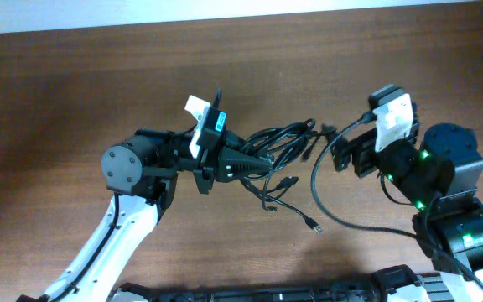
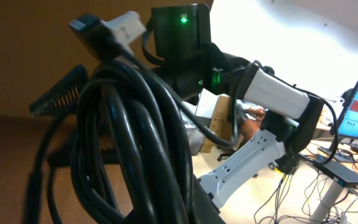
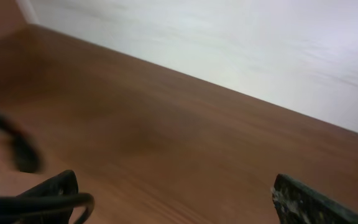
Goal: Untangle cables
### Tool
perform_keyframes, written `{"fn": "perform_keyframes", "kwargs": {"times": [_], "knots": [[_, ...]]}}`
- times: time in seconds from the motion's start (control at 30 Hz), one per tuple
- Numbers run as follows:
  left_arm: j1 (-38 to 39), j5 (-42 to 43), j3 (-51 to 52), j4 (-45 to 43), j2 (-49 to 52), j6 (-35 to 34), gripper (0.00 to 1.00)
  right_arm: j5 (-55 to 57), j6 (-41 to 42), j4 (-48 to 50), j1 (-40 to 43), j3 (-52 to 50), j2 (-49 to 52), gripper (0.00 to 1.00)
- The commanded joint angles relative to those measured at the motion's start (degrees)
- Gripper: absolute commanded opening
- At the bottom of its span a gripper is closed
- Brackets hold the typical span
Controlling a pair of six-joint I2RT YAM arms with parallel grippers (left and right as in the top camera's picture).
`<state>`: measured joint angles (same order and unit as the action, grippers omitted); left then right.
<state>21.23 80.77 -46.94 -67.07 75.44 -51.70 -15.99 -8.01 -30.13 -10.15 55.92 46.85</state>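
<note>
The cables (image 1: pixel 285 137) are a bunch of thin black cords held up well above the wooden table (image 1: pixel 82 75). My left gripper (image 1: pixel 262 165) is shut on the bunch at its left side. In the left wrist view the cables (image 2: pixel 135 137) fill the near field and hide the jaws. One long cord (image 1: pixel 315 189) curves from my right gripper's camera back along the right arm. A loose plug end (image 1: pixel 315 226) hangs below the bunch. My right gripper (image 1: pixel 340 153) is open just right of the bunch. In the right wrist view its fingers (image 3: pixel 173 190) are wide apart, with a cord (image 3: pixel 23 202) lying against the left finger.
The right arm (image 2: pixel 272 93) shows in the left wrist view beyond the cables. The right arm's base (image 1: pixel 464 226) stands at the table's lower right, the left arm's body (image 1: pixel 132 168) at the lower left. A pale wall (image 3: pixel 229 37) lies past the table's far edge.
</note>
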Motion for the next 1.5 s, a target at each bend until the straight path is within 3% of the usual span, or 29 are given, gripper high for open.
{"fn": "perform_keyframes", "kwargs": {"times": [0.0, 0.17, 0.77, 1.03, 1.47], "knots": [[-0.31, -2.6, -0.15, -0.39, -1.09, -0.09, 0.0, -12.31, -2.27, 1.01, 0.09, 0.57, -0.55, 0.98], [-0.31, -2.6, -0.15, -0.39, -1.09, -0.09, 0.0, -16.74, -2.23, 3.58, 0.09, 0.57, -0.55, 0.99], [-0.39, -0.13, -0.15, -0.44, -1.09, -0.11, 0.0, -3.41, -2.05, 6.99, 0.09, 0.68, -5.2, 0.99], [-0.39, -1.27, -0.15, -0.42, -1.09, -0.07, 0.0, -9.09, -1.99, 6.84, 0.09, 0.68, -5.18, 0.99], [1.29, 0.55, -0.15, -0.44, -1.09, -0.09, 0.0, -6.95, -0.98, 8.57, 0.09, 0.68, -2.8, 0.99]]}}
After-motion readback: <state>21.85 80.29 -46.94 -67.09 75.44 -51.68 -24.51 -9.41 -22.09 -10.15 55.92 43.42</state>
